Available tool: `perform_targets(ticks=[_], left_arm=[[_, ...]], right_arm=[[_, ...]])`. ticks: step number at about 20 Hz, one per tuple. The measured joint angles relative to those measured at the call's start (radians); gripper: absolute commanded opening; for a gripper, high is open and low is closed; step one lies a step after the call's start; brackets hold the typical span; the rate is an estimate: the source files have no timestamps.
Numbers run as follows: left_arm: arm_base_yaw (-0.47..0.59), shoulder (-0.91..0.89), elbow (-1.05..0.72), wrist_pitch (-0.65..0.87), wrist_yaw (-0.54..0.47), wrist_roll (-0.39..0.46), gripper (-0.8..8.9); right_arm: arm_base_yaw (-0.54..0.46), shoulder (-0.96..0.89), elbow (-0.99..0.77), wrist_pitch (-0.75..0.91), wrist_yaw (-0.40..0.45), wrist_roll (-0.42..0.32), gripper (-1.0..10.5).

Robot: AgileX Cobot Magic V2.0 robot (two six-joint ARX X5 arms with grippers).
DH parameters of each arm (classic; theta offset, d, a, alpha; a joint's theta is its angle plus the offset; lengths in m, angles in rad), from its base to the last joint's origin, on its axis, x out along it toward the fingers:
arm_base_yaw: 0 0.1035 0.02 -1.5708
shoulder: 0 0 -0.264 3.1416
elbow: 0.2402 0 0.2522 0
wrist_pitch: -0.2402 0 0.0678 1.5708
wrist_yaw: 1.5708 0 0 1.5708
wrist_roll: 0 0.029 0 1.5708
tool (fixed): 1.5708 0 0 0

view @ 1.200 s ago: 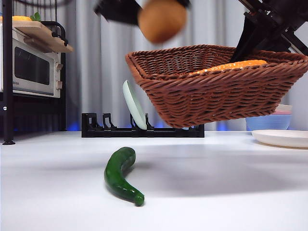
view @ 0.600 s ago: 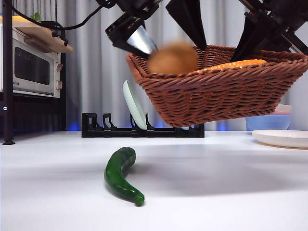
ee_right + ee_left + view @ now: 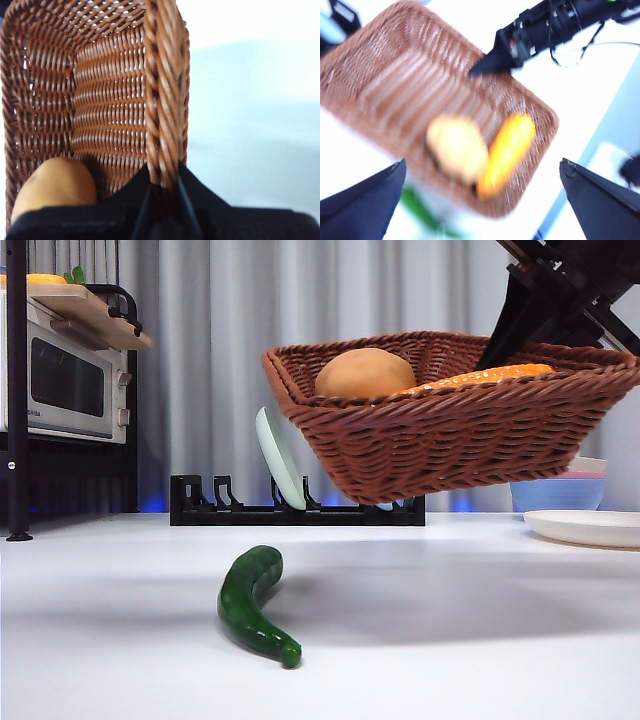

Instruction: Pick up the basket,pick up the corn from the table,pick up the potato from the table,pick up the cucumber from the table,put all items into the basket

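Basket (image 3: 450, 430) hangs tilted above the table (image 3: 450, 640), right gripper (image 3: 162, 187) clamped on its braided rim at the raised end. Potato (image 3: 365, 373) and corn (image 3: 480, 377) lie side by side inside the basket; cucumber (image 3: 252, 602) lies on the table below the basket's low end. Left gripper (image 3: 480, 200) is above the basket, jaws spread wide, holding nothing
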Motion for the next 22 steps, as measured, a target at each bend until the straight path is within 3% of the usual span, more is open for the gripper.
perform_targets(ticks=[3, 5, 13, 22], left_arm=[[0.0, 0.013, -0.011, -0.193, -0.071, -0.034, 5.65], [-0.002, 0.019, -0.061, -0.195, -0.096, -0.065, 5.62], [-0.004, 0.087, -0.405, 0.185, -0.131, -0.159, 5.61], [0.055, 0.425, -0.427, 0.449, -0.174, -0.165, 5.59]], right_arm=[[-0.008, 0.0, 0.0, 0.039, 0.0, 0.0, -0.2], [-0.021, 0.0, 0.0, 0.061, -0.001, 0.001, -0.2], [-0.152, 0.0, 0.0, 0.101, -0.001, 0.036, -0.2], [-0.179, -0.016, 0.0, 0.096, -0.001, 0.058, -0.2]])
